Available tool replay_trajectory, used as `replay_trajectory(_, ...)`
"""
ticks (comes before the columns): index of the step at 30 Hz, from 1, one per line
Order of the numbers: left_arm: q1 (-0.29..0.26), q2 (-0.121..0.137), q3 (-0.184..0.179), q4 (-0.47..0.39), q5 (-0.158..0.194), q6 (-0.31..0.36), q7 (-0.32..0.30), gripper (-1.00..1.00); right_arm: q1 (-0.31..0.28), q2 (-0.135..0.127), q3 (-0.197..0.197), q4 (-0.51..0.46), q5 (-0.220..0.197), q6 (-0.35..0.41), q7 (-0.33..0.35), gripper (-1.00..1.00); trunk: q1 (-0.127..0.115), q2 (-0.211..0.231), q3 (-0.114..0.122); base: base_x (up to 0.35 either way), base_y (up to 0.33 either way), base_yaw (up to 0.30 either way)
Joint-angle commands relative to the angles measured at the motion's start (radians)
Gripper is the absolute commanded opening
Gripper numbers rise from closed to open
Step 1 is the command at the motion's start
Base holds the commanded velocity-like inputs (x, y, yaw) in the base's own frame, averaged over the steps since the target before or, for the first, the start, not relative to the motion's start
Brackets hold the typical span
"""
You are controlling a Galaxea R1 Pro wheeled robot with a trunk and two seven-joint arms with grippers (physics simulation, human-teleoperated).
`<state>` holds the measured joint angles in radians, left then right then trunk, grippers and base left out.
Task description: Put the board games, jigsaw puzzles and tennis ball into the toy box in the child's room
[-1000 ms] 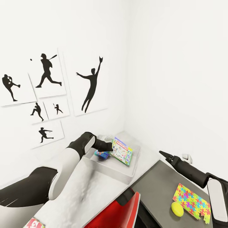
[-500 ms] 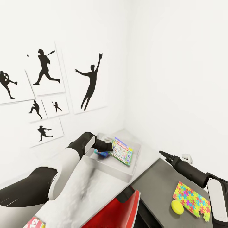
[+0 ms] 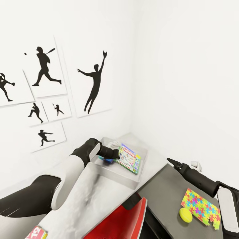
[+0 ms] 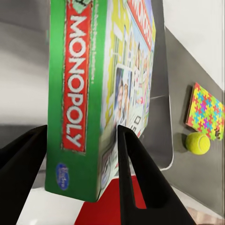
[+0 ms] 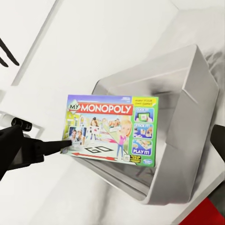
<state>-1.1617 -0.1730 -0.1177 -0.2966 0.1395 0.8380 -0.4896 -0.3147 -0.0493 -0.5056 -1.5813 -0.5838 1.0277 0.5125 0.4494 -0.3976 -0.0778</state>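
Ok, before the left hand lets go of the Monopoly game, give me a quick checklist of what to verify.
1. Grip: left hand has its fingers on both faces of the Monopoly box. Ok.
2. Position: in the right wrist view the Monopoly box hangs over the toy box opening. Ok.
3. Tilt: the box is slanted, not flat; one corner may land first. Not ok.
4. Space below: something blue already lies in the toy box under the game; whether the game will settle flat on it, cannot tell.
5. Right hand is over the dark table section, away from the toy box. Ok.
6. Puzzle and tennis ball remain outside. Not ok.
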Motion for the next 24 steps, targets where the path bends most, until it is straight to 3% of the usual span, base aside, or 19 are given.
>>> replay_trajectory(1, -0.001, -0.002, -0.008, -0.001, 0.008, 0.004, -0.003, -1.00, -0.001, 0.000, -0.002, 0.000, 0.007, 0.005, 0.009, 1.00, 0.001, -0.002, -0.004, 0.000, 0.000, 0.000)
replay_trajectory(24, -0.001, -0.002, -0.007, -0.001, 0.008, 0.001, -0.029, -1.00, -0.001, 0.000, -0.002, 0.000, 0.008, 0.003, 0.009, 1.00, 0.001, -0.002, -0.032, 0.000, 0.000, 0.000)
